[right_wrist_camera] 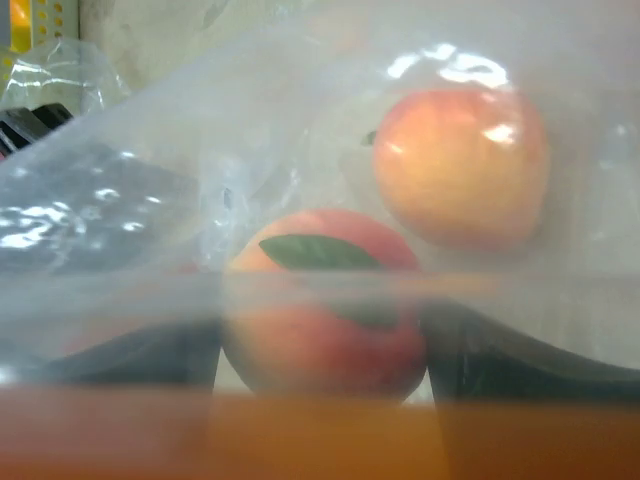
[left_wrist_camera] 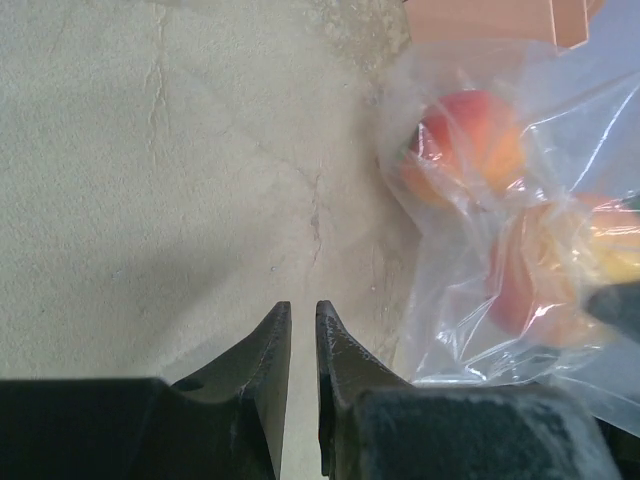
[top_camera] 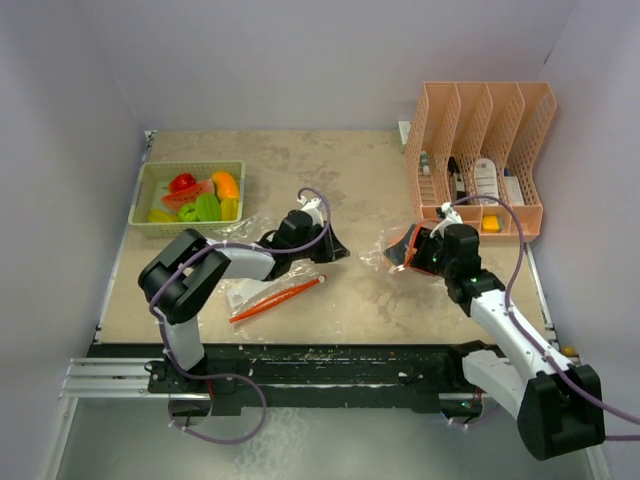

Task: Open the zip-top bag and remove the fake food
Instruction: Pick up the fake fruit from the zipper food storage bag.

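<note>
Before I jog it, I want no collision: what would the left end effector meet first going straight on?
Likely only bare table; the way ahead of the left end effector looks free. The bag lies off to the right; depth is unclear.

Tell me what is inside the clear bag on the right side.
The bag holds two peach-coloured toy fruits: an upper fruit and a lower fruit with a green leaf. An orange band hides the bag's lowest part and anything there.
</note>
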You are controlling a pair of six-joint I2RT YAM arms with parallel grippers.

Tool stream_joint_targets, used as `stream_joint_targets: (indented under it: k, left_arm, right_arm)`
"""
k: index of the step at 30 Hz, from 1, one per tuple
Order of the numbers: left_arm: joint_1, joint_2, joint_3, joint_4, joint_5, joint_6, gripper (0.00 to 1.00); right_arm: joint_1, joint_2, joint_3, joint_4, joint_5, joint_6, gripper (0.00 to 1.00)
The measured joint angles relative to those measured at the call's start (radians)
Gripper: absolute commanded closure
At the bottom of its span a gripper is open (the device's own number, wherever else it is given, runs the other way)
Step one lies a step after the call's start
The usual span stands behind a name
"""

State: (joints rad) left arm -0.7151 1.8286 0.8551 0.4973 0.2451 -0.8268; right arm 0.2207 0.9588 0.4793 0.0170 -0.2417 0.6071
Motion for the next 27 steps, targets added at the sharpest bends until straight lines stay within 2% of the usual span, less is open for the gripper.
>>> stream_joint_targets:
  k: [4,10,15,17,20,23,24,26,27]
  left_arm:
    - [0.001,0.000,0.000,-0.012,-0.006,0.000,0.76]
    - [0.000,0.000,-0.008,0.023,0.018,-0.010,0.42]
    - [0.000,0.027,-0.063,0.239,0.086,-0.075,0.27]
    - [-0.001,0.071,-0.086,0.360,0.113,-0.115,0.26]
    - [-0.007,0.140,-0.098,0.471,0.138,-0.161,0.29]
    - [-0.048,0.173,-0.095,0.507,0.148,-0.179,0.39]
    - [-0.056,0.173,-0.087,0.507,0.147,-0.177,0.44]
    - [-0.073,0.173,-0.064,0.507,0.148,-0.176,0.62]
    - [-0.079,0.173,-0.053,0.507,0.150,-0.178,0.74]
  right_arm:
    - [-0.013,-0.039,0.025,-0.055,0.027,-0.010,0.52]
    - [-0.014,-0.034,0.045,-0.090,0.042,-0.033,0.52]
    - [-0.014,-0.002,0.034,-0.079,0.040,-0.034,0.52]
    - [-0.014,0.011,0.023,-0.066,0.040,-0.034,0.52]
    - [-0.014,0.050,0.005,-0.040,0.040,-0.035,0.51]
    - [-0.014,0.109,-0.034,-0.008,0.038,-0.034,0.50]
    - [-0.014,0.116,-0.042,0.005,0.039,-0.034,0.49]
    - [-0.014,0.136,-0.053,0.018,0.042,-0.034,0.47]
    - [-0.014,0.144,-0.055,0.021,0.042,-0.034,0.43]
